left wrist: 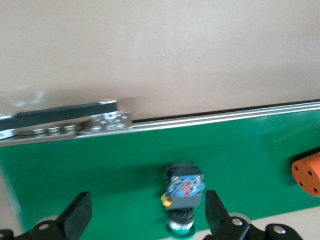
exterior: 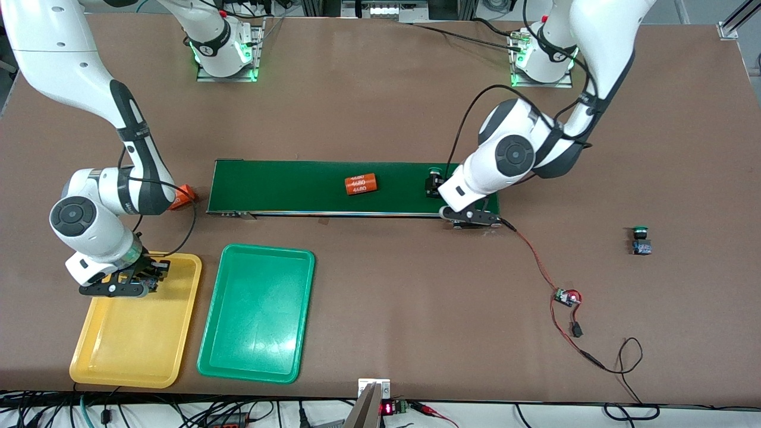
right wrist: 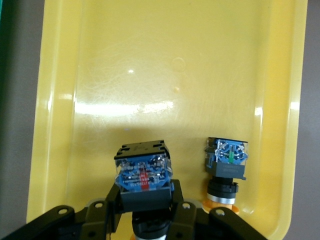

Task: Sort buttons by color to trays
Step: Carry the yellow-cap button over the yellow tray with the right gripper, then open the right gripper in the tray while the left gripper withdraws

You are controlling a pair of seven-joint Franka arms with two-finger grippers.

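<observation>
Buttons: one lies in the yellow tray (exterior: 137, 351); our right pincer (right wrist: 145, 220) pinches another (right wrist: 143, 172) above it. Left pincer (left wrist: 145, 220) spread over a conveyor button (left wrist: 184, 187), probably green; another green (exterior: 641, 239) waits on the bench (exterior: 380, 89).

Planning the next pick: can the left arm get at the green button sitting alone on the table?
Probably yes. The left hand is open over the conveyor belt, holding nothing, and the green button stands alone on bare table toward the left arm's end, with nothing between them.
</observation>
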